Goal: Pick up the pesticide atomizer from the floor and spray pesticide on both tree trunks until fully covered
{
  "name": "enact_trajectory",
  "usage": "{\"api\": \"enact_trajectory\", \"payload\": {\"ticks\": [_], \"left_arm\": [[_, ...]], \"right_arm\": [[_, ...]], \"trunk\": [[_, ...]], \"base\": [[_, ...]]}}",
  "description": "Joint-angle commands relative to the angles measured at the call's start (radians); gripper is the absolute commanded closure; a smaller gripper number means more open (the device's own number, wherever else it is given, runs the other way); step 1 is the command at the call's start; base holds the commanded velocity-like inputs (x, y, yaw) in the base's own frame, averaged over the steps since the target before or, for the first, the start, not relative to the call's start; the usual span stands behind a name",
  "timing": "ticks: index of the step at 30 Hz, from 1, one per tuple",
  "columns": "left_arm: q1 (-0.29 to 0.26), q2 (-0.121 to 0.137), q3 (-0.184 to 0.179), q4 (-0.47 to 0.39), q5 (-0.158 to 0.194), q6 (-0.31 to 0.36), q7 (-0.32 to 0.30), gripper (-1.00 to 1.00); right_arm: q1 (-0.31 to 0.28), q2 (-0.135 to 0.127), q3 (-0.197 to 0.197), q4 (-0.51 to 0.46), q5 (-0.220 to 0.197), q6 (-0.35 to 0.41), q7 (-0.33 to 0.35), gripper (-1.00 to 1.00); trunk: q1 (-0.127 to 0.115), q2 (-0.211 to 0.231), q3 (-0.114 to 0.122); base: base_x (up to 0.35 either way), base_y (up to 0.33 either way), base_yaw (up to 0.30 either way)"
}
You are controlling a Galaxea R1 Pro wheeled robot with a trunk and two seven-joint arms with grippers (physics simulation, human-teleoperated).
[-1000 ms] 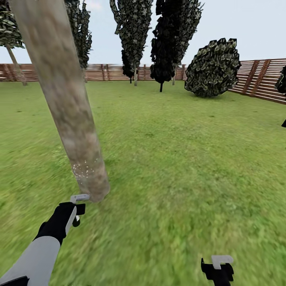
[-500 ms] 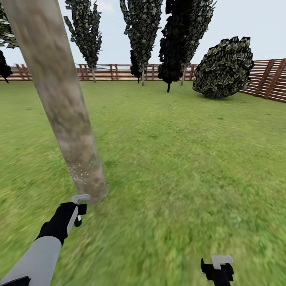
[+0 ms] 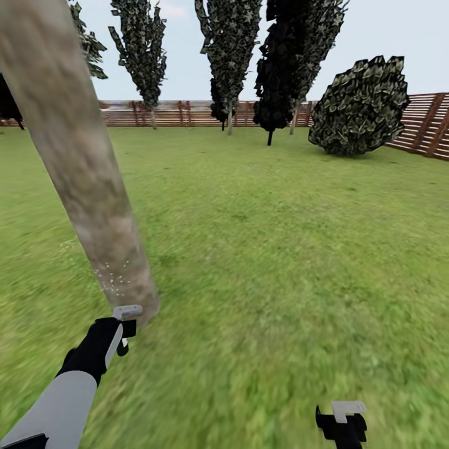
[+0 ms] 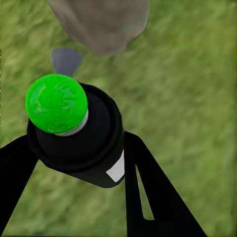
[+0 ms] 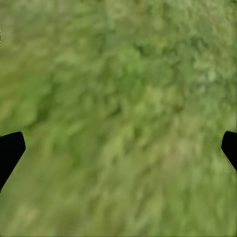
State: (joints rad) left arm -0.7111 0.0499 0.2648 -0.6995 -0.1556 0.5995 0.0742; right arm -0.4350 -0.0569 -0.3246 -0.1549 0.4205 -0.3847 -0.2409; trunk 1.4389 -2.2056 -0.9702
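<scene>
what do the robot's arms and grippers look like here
The left arm has a light-grey forearm sleeve ending in a black wrist section. The left gripper is black with a light-grey plate on its finger. The right gripper is also black with a light-grey angled finger plate. No cables or markings are discernible.

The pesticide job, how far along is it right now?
Done: the pesticide atomizer is off the grass and clamped in the left gripper. In hand: it is aimed at the base of the near tree trunk, where a patch of pale specks shows low down. Left: the trunk above that patch looks bare, and the second tree is still to do. The right gripper hangs open over grass.
</scene>
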Motion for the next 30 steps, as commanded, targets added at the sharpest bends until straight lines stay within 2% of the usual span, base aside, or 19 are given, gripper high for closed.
{"api": "enact_trajectory", "payload": {"ticks": [1,20,30], "left_arm": [[-0.001,-0.001,0.002,-0.001,-0.01,0.005,-0.004,1.0],[-0.001,-0.01,0.002,-0.001,-0.009,0.005,-0.004,1.0],[-0.001,-0.012,0.002,-0.001,-0.009,0.005,-0.004,1.0]], "right_arm": [[-0.001,0.0,-0.007,0.001,0.011,-0.003,-0.003,-1.0],[-0.001,0.0,-0.007,0.001,0.011,-0.003,-0.003,-1.0],[-0.001,0.0,-0.007,0.001,0.011,-0.003,-0.003,-1.0]], "trunk": [[0.0,0.0,-0.001],[0.0,0.0,-0.001],[0.0,0.0,-0.001]], "base": [[0.148,-0.243,0.265],[0.158,-0.245,0.276],[0.15,-0.251,0.038]]}}
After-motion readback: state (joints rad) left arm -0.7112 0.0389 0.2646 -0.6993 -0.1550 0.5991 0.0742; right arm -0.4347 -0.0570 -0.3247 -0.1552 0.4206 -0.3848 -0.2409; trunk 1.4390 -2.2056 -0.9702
